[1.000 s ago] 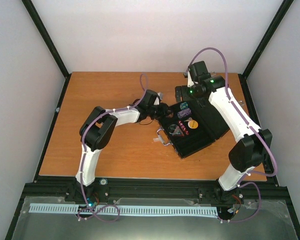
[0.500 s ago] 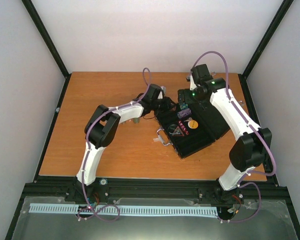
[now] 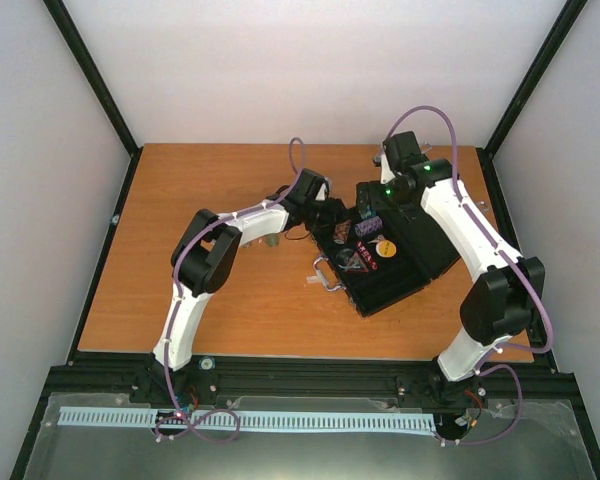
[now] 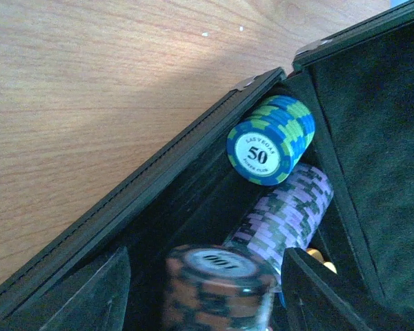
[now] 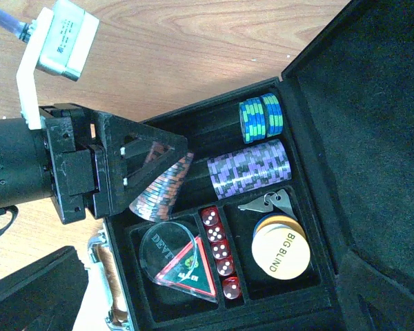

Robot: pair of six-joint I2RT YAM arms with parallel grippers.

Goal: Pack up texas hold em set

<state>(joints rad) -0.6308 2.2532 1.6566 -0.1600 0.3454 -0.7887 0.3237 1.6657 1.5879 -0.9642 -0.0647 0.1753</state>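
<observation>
The black case (image 3: pixel 412 262) lies open at the table's centre right, silver handle (image 3: pixel 323 273) toward the left. My left gripper (image 3: pixel 337 216) is opening around an orange-and-black chip stack (image 4: pixel 217 283), tilted over the tray's left edge; the stack also shows in the right wrist view (image 5: pixel 159 193). In the tray lie a blue-green stack (image 5: pixel 261 116), a purple stack (image 5: pixel 248 169), red dice (image 5: pixel 217 252), a "BIG BLIND" disc (image 5: pixel 281 249) and a clear dealer disc (image 5: pixel 162 241). My right gripper (image 3: pixel 372 200) hovers open and empty above the tray.
Keys (image 5: pixel 269 202) lie by the big blind disc, and a red triangular token (image 5: pixel 190 272) lies on the dealer disc. The open lid (image 5: pixel 372 138) spreads to the right. The wooden table (image 3: pixel 200 180) is bounded by black frame posts and white walls.
My left gripper has moved slightly back and right with the orange stack, over the case's chip slot. The right gripper has shifted a little to the right.
</observation>
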